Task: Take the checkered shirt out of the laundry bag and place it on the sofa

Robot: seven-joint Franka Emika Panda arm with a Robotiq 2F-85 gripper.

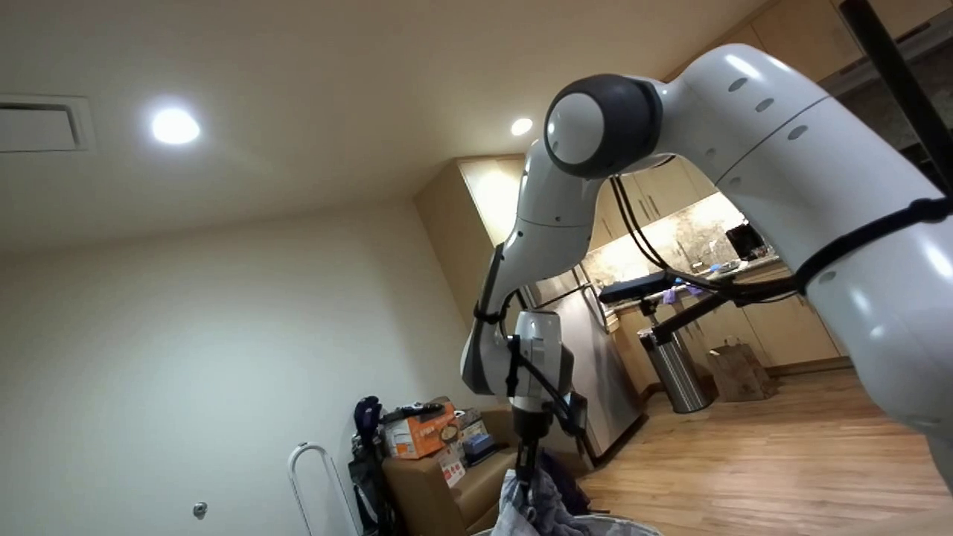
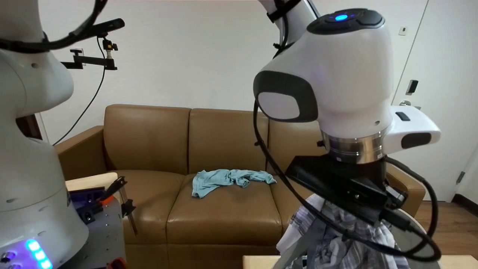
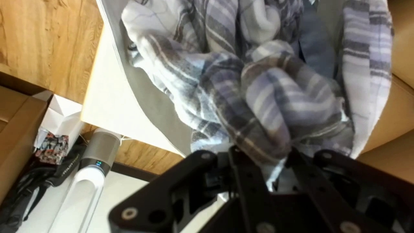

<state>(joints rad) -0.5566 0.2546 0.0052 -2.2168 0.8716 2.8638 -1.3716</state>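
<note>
The checkered shirt (image 3: pixel 223 97) is a bunched grey, white and purple plaid cloth in the wrist view. It also shows in both exterior views (image 1: pixel 547 506) (image 2: pixel 347 250). My gripper (image 3: pixel 263 153) points down with its fingers closed on a fold of the shirt; it also shows in an exterior view (image 1: pixel 526 480). Much of the shirt lies in the grey laundry bag (image 3: pixel 150 100), and part hangs over the bag's rim. The brown leather sofa (image 2: pixel 220 220) stands behind the bag in an exterior view. The fingertips are hidden in an exterior view by the wrist and shirt.
A teal cloth (image 2: pixel 224 180) lies on the sofa's middle seat. The bag stands on a light wooden table (image 3: pixel 113 106). A white fan (image 3: pixel 93 178) and a brown chair with an orange box (image 1: pixel 428 433) stand by the wall. Black cables loop beside the wrist.
</note>
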